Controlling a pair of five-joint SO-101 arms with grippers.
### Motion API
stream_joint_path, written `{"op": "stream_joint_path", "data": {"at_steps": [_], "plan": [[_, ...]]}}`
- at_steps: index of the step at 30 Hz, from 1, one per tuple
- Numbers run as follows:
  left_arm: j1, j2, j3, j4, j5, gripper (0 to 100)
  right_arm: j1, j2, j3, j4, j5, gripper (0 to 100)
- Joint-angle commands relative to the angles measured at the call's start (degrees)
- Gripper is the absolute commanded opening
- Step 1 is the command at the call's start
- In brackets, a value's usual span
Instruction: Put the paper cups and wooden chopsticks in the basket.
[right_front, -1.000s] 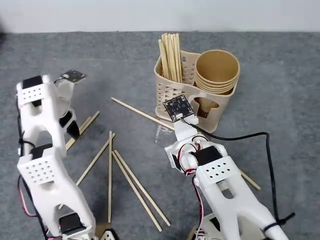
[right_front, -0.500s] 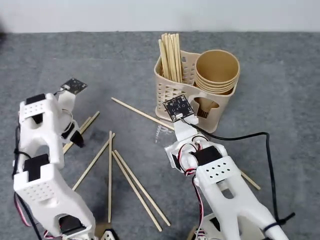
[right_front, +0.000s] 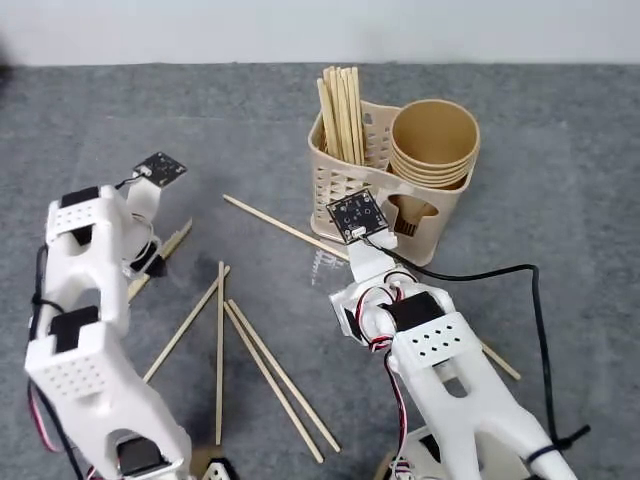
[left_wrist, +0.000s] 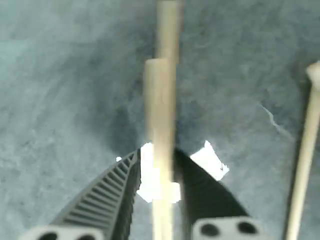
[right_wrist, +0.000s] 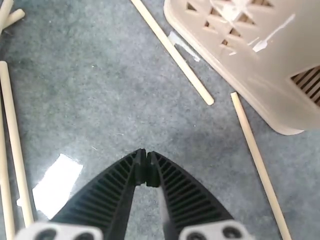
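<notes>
A beige basket (right_front: 340, 185) holds a stack of paper cups (right_front: 435, 140) and a bundle of wooden chopsticks (right_front: 340, 110). Several loose chopsticks (right_front: 219, 350) lie on the grey mat. At the left, my left gripper (left_wrist: 159, 160) is closing on a chopstick (left_wrist: 160, 110) that runs out between its jaws, low over the mat. A second chopstick (left_wrist: 167, 25) lies just beyond it. In the high view the left gripper (right_front: 155, 262) sits at the pair of chopsticks (right_front: 177, 238). My right gripper (right_wrist: 146, 167) is shut and holds nothing, above the mat near the basket's corner (right_wrist: 240, 55).
One chopstick (right_front: 283, 227) lies slanted in front of the basket, another (right_wrist: 257, 160) runs out from under it by the right arm. Two long chopsticks (right_front: 275, 365) cross the middle of the mat. A black cable (right_front: 500, 272) trails from the right arm.
The left arm has dropped and swung a little to the right, bringing its gripper onto the chopsticks at the left. The right arm has not moved.
</notes>
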Motion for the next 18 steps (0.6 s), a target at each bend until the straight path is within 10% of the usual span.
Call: {"op": "stream_joint_path", "data": {"at_steps": [1, 18], "plan": [[-1.05, 6.24, -5.14, 5.01, -3.78, 1, -0.13, -2.07, 0.09, -0.13, 0.0, 0.9], [4.92, -5.54, -14.2, 25.23, -6.15, 1, -0.04, -2.15, 0.09, -0.13, 0.0, 0.9]]}}
